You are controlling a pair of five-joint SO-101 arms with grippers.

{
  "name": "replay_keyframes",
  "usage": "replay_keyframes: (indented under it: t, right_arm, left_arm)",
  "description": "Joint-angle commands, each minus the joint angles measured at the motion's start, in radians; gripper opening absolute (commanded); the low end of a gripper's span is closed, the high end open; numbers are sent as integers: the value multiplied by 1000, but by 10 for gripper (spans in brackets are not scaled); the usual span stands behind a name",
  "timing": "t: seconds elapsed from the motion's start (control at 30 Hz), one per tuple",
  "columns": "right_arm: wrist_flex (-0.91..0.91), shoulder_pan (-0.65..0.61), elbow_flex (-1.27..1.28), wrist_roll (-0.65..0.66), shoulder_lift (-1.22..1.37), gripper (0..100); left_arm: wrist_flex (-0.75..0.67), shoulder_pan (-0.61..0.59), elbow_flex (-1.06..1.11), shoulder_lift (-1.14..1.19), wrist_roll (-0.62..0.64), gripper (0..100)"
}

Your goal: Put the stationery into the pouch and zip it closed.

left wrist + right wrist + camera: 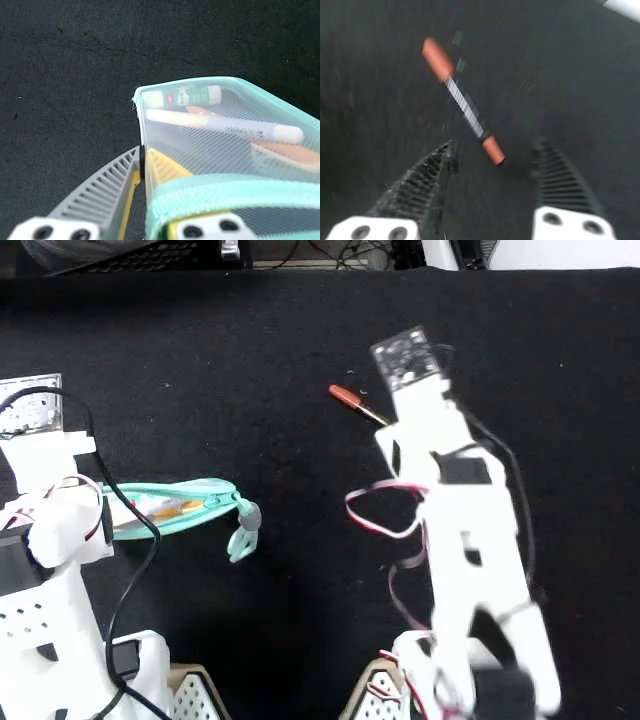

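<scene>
pouch [215, 155]: mint mesh, markers [225, 129] inside | left hand [144, 161] grips pouch | right hand [496, 147] open over orange-capped pen [462, 102]

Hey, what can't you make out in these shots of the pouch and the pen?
- High view: the right arm covers one end of the pen, and the left arm covers one end of the pouch.
- Left wrist view: the pouch runs off the edge, so how much it holds is unclear.
- Right wrist view: the angle leaves it unclear whether the open right end effector touches the pen.
</scene>
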Motion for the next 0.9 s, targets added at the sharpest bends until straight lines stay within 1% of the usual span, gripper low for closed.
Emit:
replay_keyframes:
  t: [0.0, 0.17, 0.47, 0.53, 0.63, 0.67, 0.7, 0.73, 0.77, 0.87]
  right_arm:
    - [-26, 14, -107, 68, 194, 293]
    - [-26, 15, -242, 137, 421, 270]
    - [-25, 31, -464, 140, 691, 263]
    - [-18, 32, -479, 143, 727, 201]
    - [0, 31, -479, 144, 739, 25]
    - [3, 31, -479, 144, 739, 9]
    - [5, 32, -478, 144, 739, 33]
    - [5, 32, -478, 144, 739, 31]
    - [6, 34, -475, 144, 737, 12]
    - [69, 41, -479, 144, 719, 11]
  left_arm:
    - [-21, 16, 1, 14, -6, 33]
    - [-21, 16, 1, 14, -6, 33]
    - [-20, 16, 2, 14, -6, 33]
    - [-20, 16, 2, 14, -6, 33]
    - [-20, 16, 2, 14, -6, 33]
    - [-20, 16, 2, 14, -6, 33]
    - [-20, 16, 2, 14, -6, 33]
    - [-20, 16, 2, 14, -6, 33]
    - [-20, 16, 2, 14, -6, 33]
    - [-20, 16, 2, 14, -6, 33]
